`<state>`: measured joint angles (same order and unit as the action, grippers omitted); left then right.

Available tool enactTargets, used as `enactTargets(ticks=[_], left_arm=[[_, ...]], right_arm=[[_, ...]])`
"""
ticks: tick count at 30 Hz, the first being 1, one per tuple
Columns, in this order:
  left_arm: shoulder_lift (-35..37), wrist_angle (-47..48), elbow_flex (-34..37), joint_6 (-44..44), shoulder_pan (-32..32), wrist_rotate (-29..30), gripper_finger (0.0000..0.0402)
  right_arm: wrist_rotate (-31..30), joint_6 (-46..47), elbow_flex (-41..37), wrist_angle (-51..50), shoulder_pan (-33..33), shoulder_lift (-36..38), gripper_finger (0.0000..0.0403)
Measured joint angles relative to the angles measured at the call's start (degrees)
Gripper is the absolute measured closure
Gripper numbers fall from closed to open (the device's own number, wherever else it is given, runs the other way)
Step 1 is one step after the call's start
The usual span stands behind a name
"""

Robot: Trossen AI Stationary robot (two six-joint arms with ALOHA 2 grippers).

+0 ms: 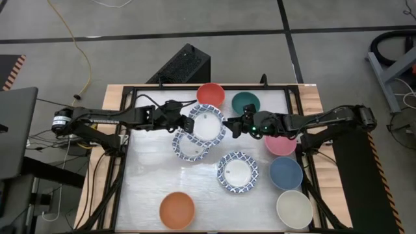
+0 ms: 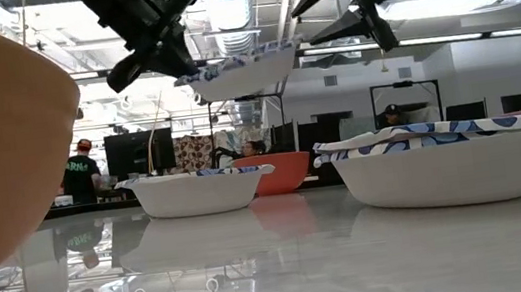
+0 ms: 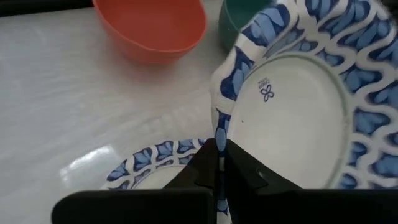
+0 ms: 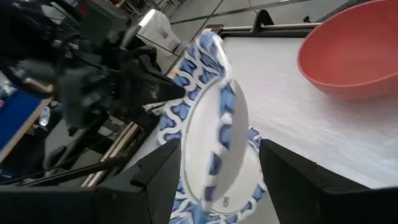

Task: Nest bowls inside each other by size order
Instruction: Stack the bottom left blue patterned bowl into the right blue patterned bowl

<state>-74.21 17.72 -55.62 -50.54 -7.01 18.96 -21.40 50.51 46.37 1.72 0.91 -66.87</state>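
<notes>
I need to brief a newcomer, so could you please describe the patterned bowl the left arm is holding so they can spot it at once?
Look to the table's far edge, just in front of the red bowl and teal bowl. There the left gripper pinches the rim of a blue-and-white patterned bowl. Unlike the other patterned bowls, it hangs in the air.

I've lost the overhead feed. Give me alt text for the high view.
The left gripper is shut on the rim of a patterned bowl held above the table, with the open right gripper at its opposite edge. Two more patterned bowls lie below it; red, teal, pink, blue, cream and orange bowls ring the table.
</notes>
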Motion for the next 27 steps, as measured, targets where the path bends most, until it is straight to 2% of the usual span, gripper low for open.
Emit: enactTargets(ticks=[12, 20, 23, 27], left_arm=[[-1.0, -3.7, -0.1, 0.6, -0.1, -0.2, 0.0401], [-1.0, -4.9, -0.1, 1.4, -0.3, 0.5, 0.0401], [-1.0, -4.7, -0.1, 1.5, -0.3, 0.5, 0.0401], [-1.0, -4.3, 0.0, 2.0, -0.3, 0.5, 0.0401]], right_arm=[[-0.9, -0.1, 0.0, -3.2, -1.0, 0.0, 0.0163], [0.7, 0.5, 0.1, -1.1, -1.0, -5.0, 0.0164], [0.6, 0.6, 1.5, -0.9, -0.5, -6.9, 0.0180], [0.4, 0.6, 4.5, -3.9, -0.7, -8.4, 0.0236]])
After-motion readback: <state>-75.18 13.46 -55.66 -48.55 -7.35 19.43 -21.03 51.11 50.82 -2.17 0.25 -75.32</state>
